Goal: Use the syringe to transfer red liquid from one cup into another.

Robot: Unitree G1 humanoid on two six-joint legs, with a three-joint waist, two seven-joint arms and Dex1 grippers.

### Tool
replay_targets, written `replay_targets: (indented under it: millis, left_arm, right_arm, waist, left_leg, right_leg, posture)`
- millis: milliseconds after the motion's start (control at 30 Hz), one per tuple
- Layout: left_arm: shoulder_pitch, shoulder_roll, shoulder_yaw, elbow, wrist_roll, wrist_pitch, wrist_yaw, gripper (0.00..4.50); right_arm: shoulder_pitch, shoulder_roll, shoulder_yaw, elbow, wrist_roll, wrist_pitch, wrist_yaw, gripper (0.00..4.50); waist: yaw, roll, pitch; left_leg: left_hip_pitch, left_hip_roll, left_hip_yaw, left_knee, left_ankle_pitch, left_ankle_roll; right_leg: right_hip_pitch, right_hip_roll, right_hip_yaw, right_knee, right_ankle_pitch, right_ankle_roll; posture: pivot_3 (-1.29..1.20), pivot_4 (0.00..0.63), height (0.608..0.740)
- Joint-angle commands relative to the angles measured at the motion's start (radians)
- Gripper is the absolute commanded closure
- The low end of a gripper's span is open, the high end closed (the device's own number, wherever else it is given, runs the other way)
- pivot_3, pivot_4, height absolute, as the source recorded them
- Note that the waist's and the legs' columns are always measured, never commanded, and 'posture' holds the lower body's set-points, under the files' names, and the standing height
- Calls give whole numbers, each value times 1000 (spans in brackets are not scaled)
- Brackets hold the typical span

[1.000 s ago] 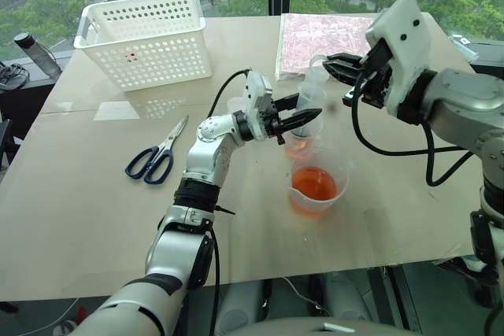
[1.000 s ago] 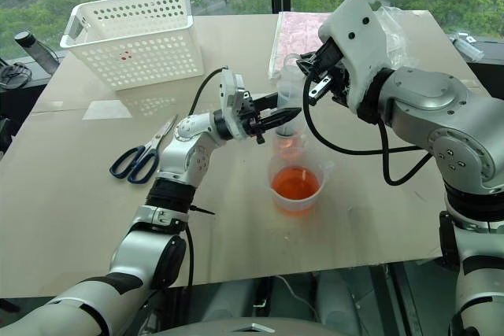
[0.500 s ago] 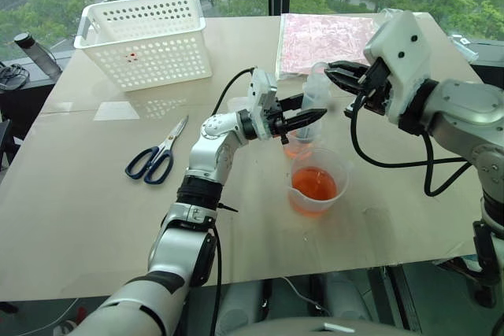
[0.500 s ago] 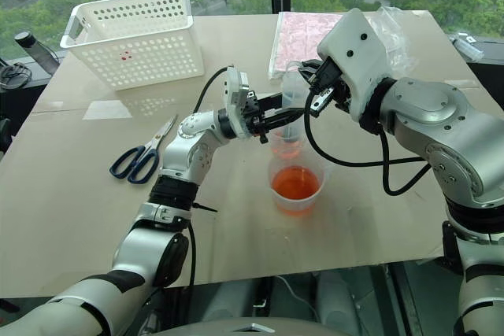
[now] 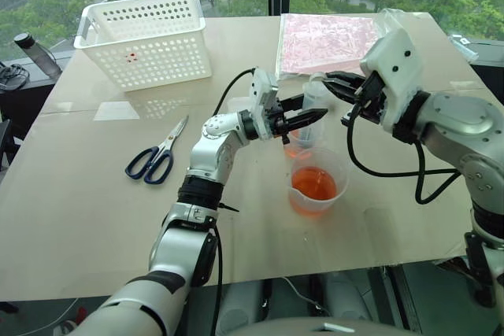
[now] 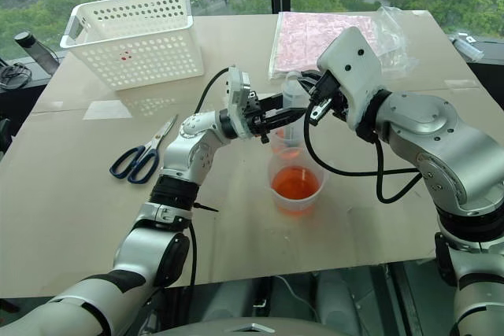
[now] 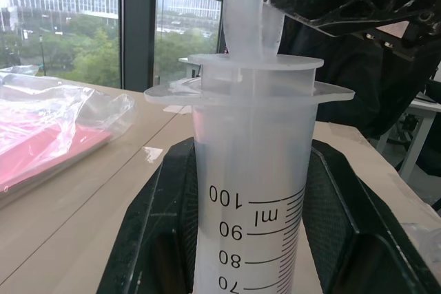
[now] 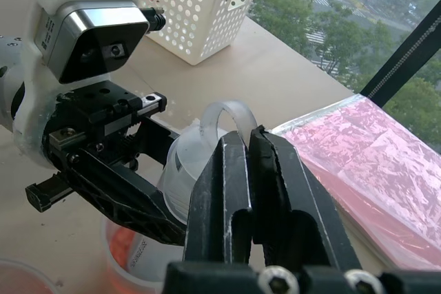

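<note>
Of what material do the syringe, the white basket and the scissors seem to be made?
Syringe: cloudy clear plastic, apparently, with printed black marks. Basket: white plastic, probably, matte with punched holes. Scissors: shiny metal blades, dark blue handles that look plastic.

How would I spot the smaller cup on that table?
Start at the white basket at the table's far left, then look right to the two grippers meeting mid-table. Beneath them stands the smaller cup, close to the beaker but narrower, shorter and spoutless.
</note>
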Motion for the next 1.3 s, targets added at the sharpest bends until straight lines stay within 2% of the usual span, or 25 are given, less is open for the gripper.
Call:
replay_targets:
  millis: [33, 367, 400, 467, 633, 667, 700, 833, 1067, 1133, 1200, 1300]
  left_arm:
    - [-85, -15, 67, -100, -64, -7, 62, 3039]
    - [-77, -3, 73, -132, -63, 12, 71, 3039]
    - [-78, 1, 74, -130, -61, 11, 71, 3039]
    - [-82, 6, 78, -129, -62, 13, 74, 3039]
    - [-92, 12, 92, -135, -82, 30, 84, 3039]
    - [-94, 13, 98, -142, -94, 43, 88, 3039]
    - [-97, 13, 104, -148, -106, 58, 96, 3039]
    - [-131, 17, 144, -176, -187, 185, 166, 3039]
    - [-224, 75, 222, -250, -317, 513, 369, 3039]
    - [-268, 115, 230, -246, -301, 617, 468, 3039]
    - [-327, 166, 263, -225, -349, 830, 563, 3039]
    - [-391, 264, 280, -140, -371, 1052, 585, 3039]
  right_arm:
    - [46, 19, 92, -39, 52, 3, 109, 4475]
    - [48, 28, -7, -33, 71, -56, 146, 4475]
    - [46, 28, -19, -29, 74, -61, 155, 3842]
    - [46, 28, -43, -26, 83, -63, 166, 3097]
    - [90, 3, -169, -55, 166, -70, 199, 641]
    - [105, -5, -209, -67, 200, -65, 203, 236]
    - [124, -18, -245, -83, 235, -64, 212, 107]
    - [218, -86, -382, -124, 339, -68, 246, 107]
    - [508, -214, -601, -156, 326, -174, 381, 107]
    - [627, -222, -669, -160, 291, -237, 460, 107]
    - [724, -223, -724, -155, 267, -274, 511, 107]
    - [811, -217, -773, -143, 254, -317, 561, 107]
  waist:
    - [0, 0, 0]
    - [0, 0, 0]
    - [0, 0, 0]
    - [-1, 0, 0]
    - [3, 0, 0]
    - [3, 0, 0]
    - [3, 0, 0]
    - [1, 0, 0]
    - [1, 0, 0]
    - [1, 0, 0]
    - [-1, 0, 0]
    - [1, -1, 0]
  left_leg:
    - [0, 0, 0, 0, 0, 0]
    - [0, 0, 0, 0, 0, 0]
    - [0, 0, 0, 0, 0, 0]
    - [0, 0, 0, 0, 0, 0]
    - [0, 0, -1, 1, 0, 0]
    - [0, -1, -1, 1, 0, 0]
    - [0, -1, -1, 1, 0, 0]
    - [0, -1, -1, 1, 0, 0]
    - [0, 0, -1, 2, 0, 0]
    - [1, 0, 0, 1, 0, 0]
    - [1, 0, -1, 1, 0, 0]
    - [3, 0, 1, 2, 0, 0]
  right_leg:
    - [0, 0, 0, 0, 0, 0]
    - [0, 0, 0, 0, 0, 0]
    - [0, 0, 0, 0, 0, 0]
    - [0, 0, 0, 0, 0, 0]
    - [0, 0, -1, 0, 0, 0]
    - [0, 0, 0, 0, 0, 0]
    - [0, -1, 0, 0, 0, 0]
    - [1, -1, 0, 0, 0, 1]
    - [1, -1, 0, 1, 0, 1]
    - [1, 0, 1, 2, 0, 1]
    - [2, 0, 1, 2, 0, 1]
    - [2, 1, 2, 4, 0, 1]
  posture:
    - [0, 150, 740]
    - [0, 150, 740]
    - [0, 150, 740]
    - [0, 150, 740]
    - [0, 150, 740]
    - [0, 150, 740]
    - [0, 150, 740]
    - [0, 150, 740]
    - [0, 150, 740]
    - [0, 150, 740]
    - [0, 150, 740]
    - [0, 150, 740]
